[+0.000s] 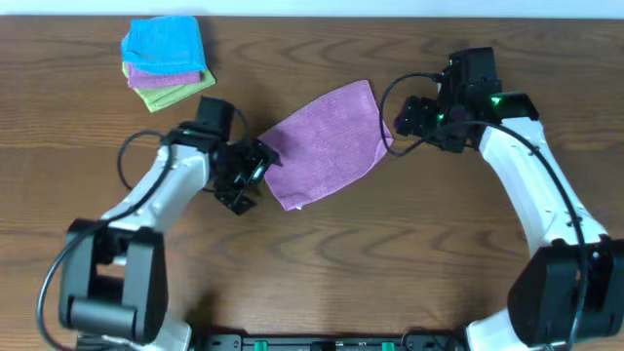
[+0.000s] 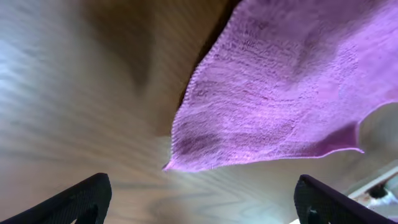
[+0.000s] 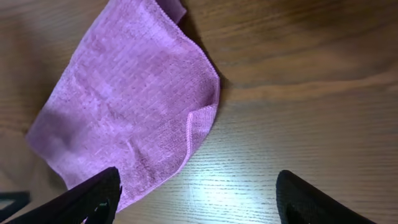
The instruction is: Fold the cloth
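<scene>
The lilac-purple cloth (image 1: 327, 141) lies flat and tilted in the middle of the wooden table, looking folded over once. It also shows in the left wrist view (image 2: 292, 93) and the right wrist view (image 3: 130, 106). My left gripper (image 1: 255, 168) is open and empty, just left of the cloth's lower left corner; its fingers (image 2: 199, 202) frame bare wood below that corner. My right gripper (image 1: 409, 127) is open and empty beside the cloth's right edge; its fingers (image 3: 199, 199) straddle wood, with the left finger over the cloth's edge.
A stack of folded cloths (image 1: 166, 60), blue over purple over green, sits at the back left of the table (image 1: 390, 253). Both arms reach in from the front corners.
</scene>
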Robot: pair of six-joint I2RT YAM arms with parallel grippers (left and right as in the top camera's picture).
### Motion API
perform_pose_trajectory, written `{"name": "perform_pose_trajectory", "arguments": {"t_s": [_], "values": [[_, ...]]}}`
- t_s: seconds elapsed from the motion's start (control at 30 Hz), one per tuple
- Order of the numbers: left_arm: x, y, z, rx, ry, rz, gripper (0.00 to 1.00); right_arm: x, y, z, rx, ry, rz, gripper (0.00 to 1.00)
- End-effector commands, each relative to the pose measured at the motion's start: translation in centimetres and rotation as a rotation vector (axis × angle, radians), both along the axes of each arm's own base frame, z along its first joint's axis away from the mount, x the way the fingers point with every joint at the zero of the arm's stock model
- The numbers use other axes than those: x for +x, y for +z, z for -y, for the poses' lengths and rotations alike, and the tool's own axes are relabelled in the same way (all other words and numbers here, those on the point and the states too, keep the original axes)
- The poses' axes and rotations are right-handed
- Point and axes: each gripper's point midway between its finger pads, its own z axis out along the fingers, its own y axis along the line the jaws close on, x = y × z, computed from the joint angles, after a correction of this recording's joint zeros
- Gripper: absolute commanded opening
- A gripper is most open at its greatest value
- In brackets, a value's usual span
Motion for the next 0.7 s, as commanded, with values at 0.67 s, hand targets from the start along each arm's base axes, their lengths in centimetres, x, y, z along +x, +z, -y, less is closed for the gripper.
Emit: {"name": "perform_pose_trajectory", "arguments": {"t_s": [0.67], "values": [[-1.3, -4.5, 4.3, -0.088, -0.088, -0.063, 0.96, 0.0, -0.1, -0.1, 0.011, 0.021, -0.002, 0.76]]}}
